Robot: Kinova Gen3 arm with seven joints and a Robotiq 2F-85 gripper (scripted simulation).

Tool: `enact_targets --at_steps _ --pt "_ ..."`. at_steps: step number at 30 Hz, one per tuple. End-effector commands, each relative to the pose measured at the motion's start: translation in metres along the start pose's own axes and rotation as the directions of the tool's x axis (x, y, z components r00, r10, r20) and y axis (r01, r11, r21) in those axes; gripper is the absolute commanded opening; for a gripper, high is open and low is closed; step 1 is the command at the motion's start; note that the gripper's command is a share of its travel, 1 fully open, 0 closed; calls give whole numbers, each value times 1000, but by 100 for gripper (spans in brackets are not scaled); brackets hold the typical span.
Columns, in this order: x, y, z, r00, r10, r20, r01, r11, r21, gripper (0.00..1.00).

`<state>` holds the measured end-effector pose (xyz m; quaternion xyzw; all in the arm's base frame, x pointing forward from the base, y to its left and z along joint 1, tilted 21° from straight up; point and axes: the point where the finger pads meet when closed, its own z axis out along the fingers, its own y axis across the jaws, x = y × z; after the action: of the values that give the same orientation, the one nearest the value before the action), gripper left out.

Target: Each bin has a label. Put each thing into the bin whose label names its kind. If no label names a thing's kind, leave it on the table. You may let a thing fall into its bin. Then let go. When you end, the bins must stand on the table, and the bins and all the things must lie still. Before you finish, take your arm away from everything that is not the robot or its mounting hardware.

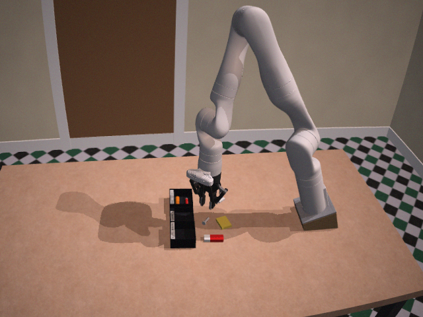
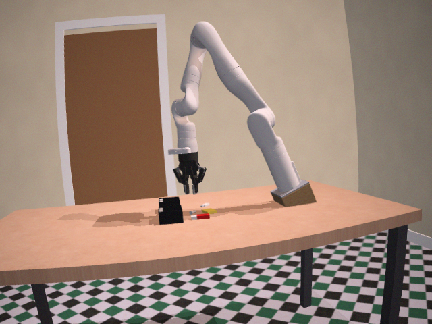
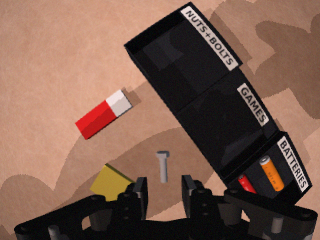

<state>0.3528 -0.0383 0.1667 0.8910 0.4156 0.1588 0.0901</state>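
My gripper (image 1: 207,205) (image 2: 190,192) (image 3: 164,187) is partly open and empty, above the table near the bins. A grey bolt (image 1: 205,220) (image 2: 192,212) (image 3: 163,167) lies beside the bins. A yellow block (image 1: 223,222) (image 2: 209,211) (image 3: 111,182) and a red-and-white block (image 1: 216,238) (image 2: 202,216) (image 3: 95,120) lie on the table. A small white thing (image 1: 222,200) (image 2: 204,204) lies behind the gripper, partly hidden in the top view. The BATTERIES bin (image 1: 180,191) holds an orange battery (image 1: 177,199) (image 3: 272,174) and a red one (image 1: 186,201) (image 3: 246,184). The GAMES bin (image 3: 210,120) and NUTS+BOLTS bin (image 1: 182,243) (image 3: 155,75) look empty.
The three black bins stand in a row on the wooden table (image 1: 102,273) (image 2: 104,244). The GAMES bin is in the middle. The arm's base (image 1: 319,218) (image 2: 296,195) stands to the right of the loose things.
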Motion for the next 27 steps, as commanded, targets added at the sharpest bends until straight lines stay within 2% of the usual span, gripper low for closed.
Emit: enact_targets --at_steps 1,6,8,16,27 --pt "-1 -2 8 1000 3 -1 -3 1000 0 30" --pt "1 -4 28 1000 2 -1 -2 1000 1 30" --pt "1 -4 28 1000 2 -1 -2 1000 1 30" --pt "6 -9 60 1000 2 -1 -2 1000 4 30" --pt "7 -9 60 1000 1 -2 -1 1000 2 30"
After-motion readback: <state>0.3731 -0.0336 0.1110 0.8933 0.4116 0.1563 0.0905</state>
